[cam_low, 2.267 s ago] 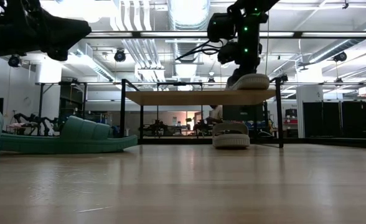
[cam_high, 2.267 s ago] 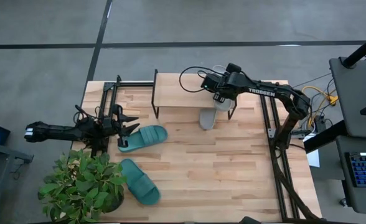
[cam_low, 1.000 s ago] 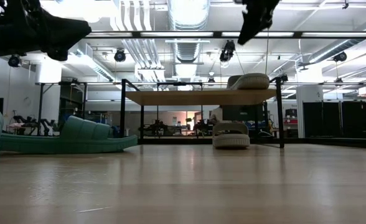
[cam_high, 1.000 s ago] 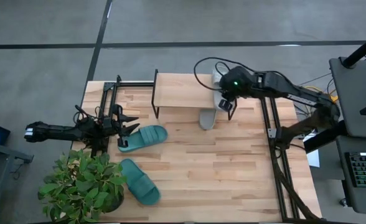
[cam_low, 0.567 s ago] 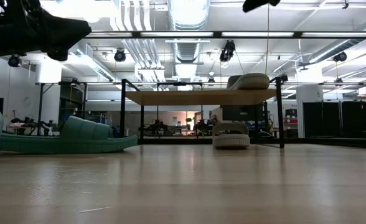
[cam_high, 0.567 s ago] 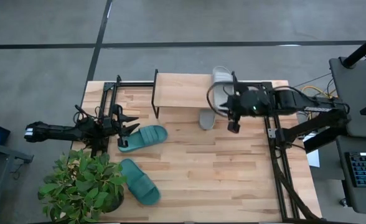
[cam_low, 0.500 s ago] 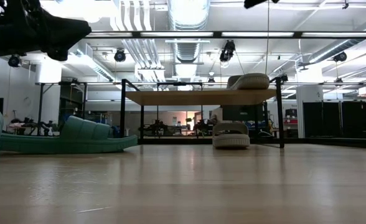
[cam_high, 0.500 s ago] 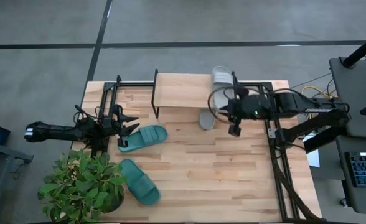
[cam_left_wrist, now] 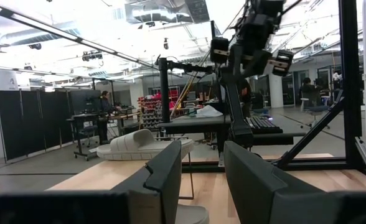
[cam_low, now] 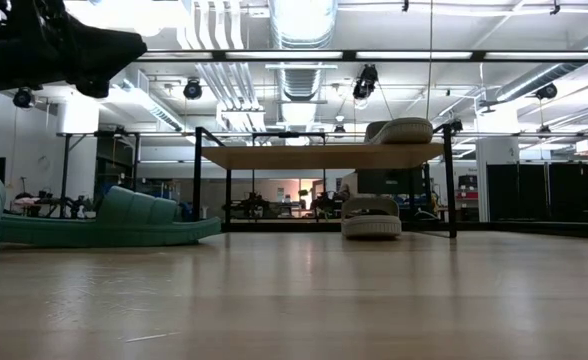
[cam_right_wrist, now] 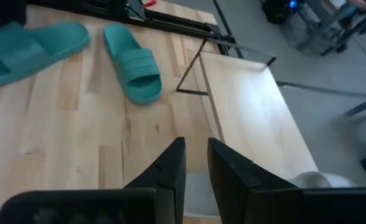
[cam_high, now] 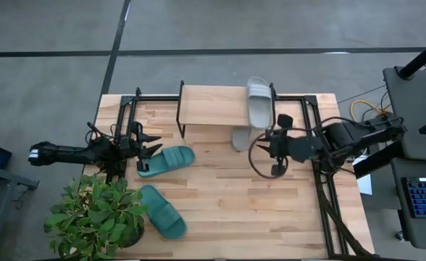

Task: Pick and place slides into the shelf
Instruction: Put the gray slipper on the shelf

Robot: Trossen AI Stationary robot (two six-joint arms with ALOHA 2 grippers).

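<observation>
Leaving one grey slide newly atop the shelf, right pincer withdrawn, narrowed, empty; three slides remaining.

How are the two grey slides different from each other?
One grey slide lies on top of the shelf, at its right end. The other grey slide sits lower, on the table, partly tucked under the shelf's front edge, so only part of it shows from above. Both are light grey and point the same way.
</observation>
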